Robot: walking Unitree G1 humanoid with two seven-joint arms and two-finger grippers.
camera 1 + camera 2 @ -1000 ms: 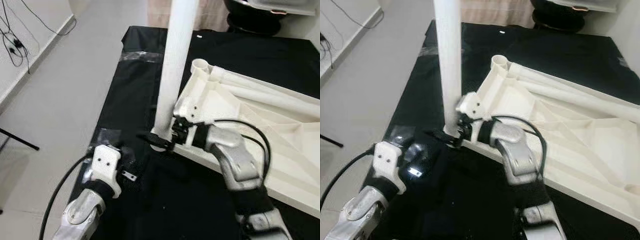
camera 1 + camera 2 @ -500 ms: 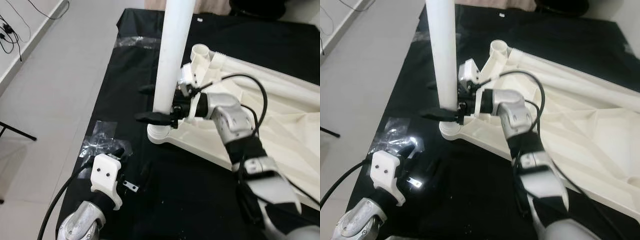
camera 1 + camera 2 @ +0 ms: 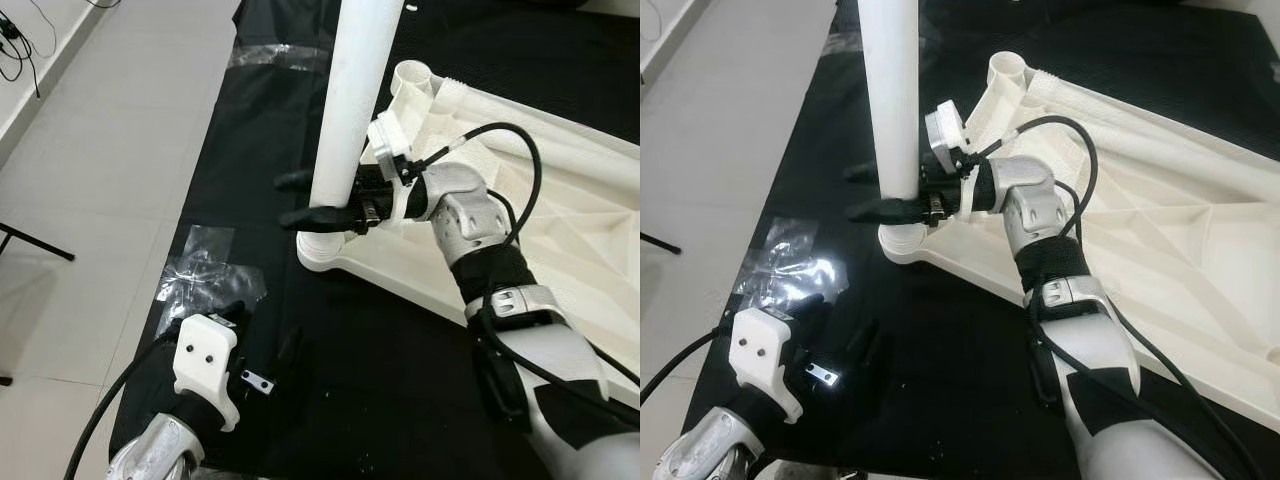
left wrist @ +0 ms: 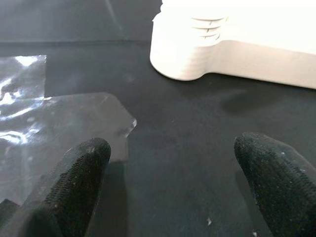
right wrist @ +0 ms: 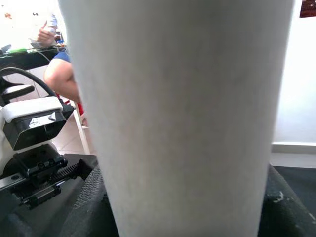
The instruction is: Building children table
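The white children's table top point(image 3: 560, 200) lies upside down on a black cloth. A white table leg point(image 3: 345, 110) stands upright in the near corner socket point(image 3: 322, 252). My right gripper point(image 3: 295, 199) reaches across from the right and is shut on that leg a little above the socket, one black finger on each side. In the right wrist view the leg point(image 5: 182, 118) sits between the fingers point(image 5: 89, 207). My left gripper point(image 4: 173, 177) hovers open over the cloth, low at the front left point(image 3: 265, 335), short of the socket point(image 4: 187, 54), holding nothing.
A crumpled clear plastic bag point(image 3: 205, 275) lies on the cloth just ahead of the left gripper. Another empty socket point(image 3: 413, 75) sits at the table top's far corner. Pale floor point(image 3: 90, 200) runs along the cloth's left edge. A seated person point(image 5: 59, 74) shows in the background.
My right gripper has stayed at about the same height, just above the foot of the leg. The camera has shifted; the left gripper stays low over the cloth.
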